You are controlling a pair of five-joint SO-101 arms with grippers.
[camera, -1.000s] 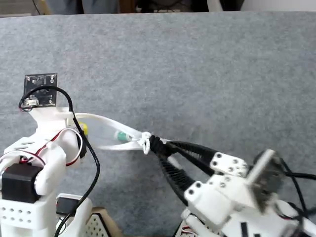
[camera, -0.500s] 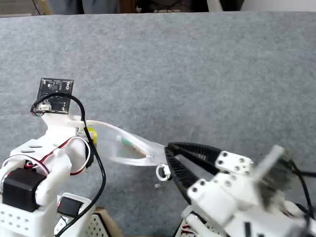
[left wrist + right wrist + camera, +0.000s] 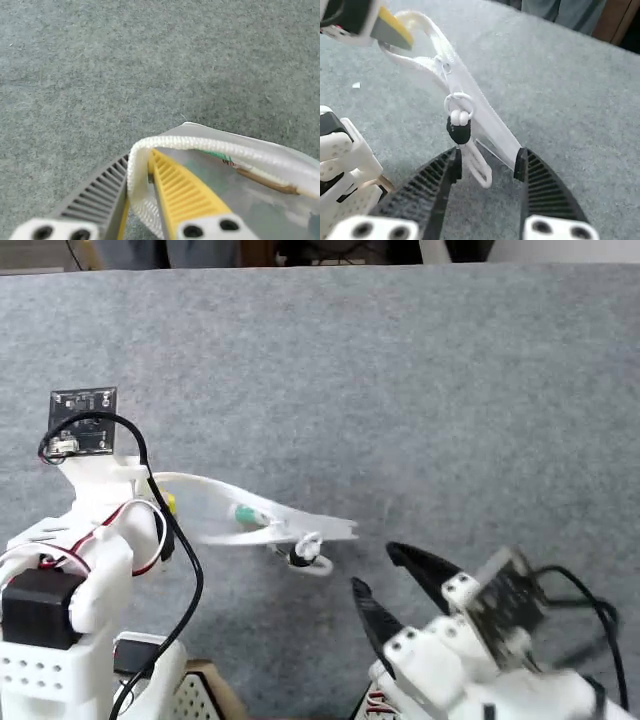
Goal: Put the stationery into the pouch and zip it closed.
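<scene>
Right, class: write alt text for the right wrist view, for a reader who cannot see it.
The right gripper, black and open, sits just short of a clear pouch, whose zip pull, with a ring and black bead, hangs just ahead of it. The left gripper, with a yellow pad, pinches the pouch's far end above a grey table.
</scene>
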